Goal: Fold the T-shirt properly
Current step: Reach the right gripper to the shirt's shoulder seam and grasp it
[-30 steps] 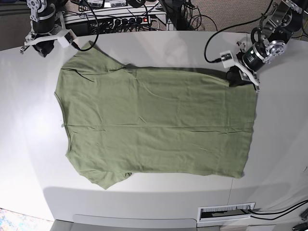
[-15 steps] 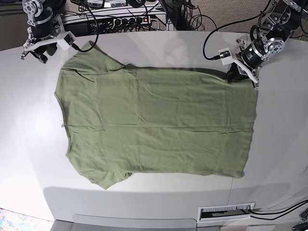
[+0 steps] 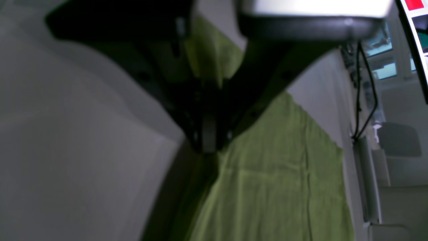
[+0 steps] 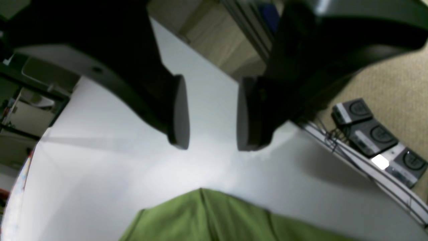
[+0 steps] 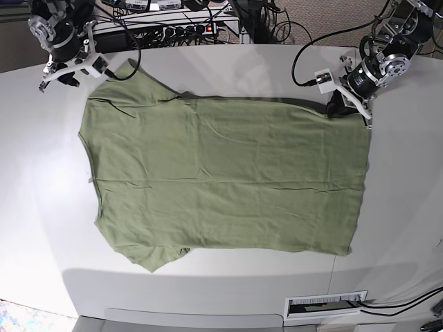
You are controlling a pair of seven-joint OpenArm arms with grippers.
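I am looking at the T-shirt (image 5: 221, 180) lying flat and spread out on the white worktop (image 5: 401, 207), filling most of its middle. Nearest to me, along the near edge of the worktop, a slotted vent (image 5: 325, 304) is sitting well clear of the cloth. The near sleeve (image 5: 149, 256) is pointing toward me at the left, and the straight hem (image 5: 360, 187) is running along the right side. I am seeing no fold in the body yet; only light creases are crossing it, so I am judging the folding as barely begun, with every fold left to make.

Farther back on the right, my left gripper (image 5: 336, 107) is sitting at the far hem corner. In its wrist view the left gripper (image 3: 209, 140) is pinched narrow on the green cloth, with fabric showing both above and below the tips, so I am reading it as holding that corner. The corner is not yet lifted far off the worktop, as far as I can tell.

Farther back on the left, my right gripper (image 5: 59, 72) is hovering beyond the far sleeve (image 5: 128, 79), apart from it. Its wrist view is showing the right gripper (image 4: 210, 113) standing wide with bare worktop between the pads (image 4: 179, 112) and the shirt edge below them, untouched.

At the very back, cables (image 5: 166, 28) are lying behind the worktop.
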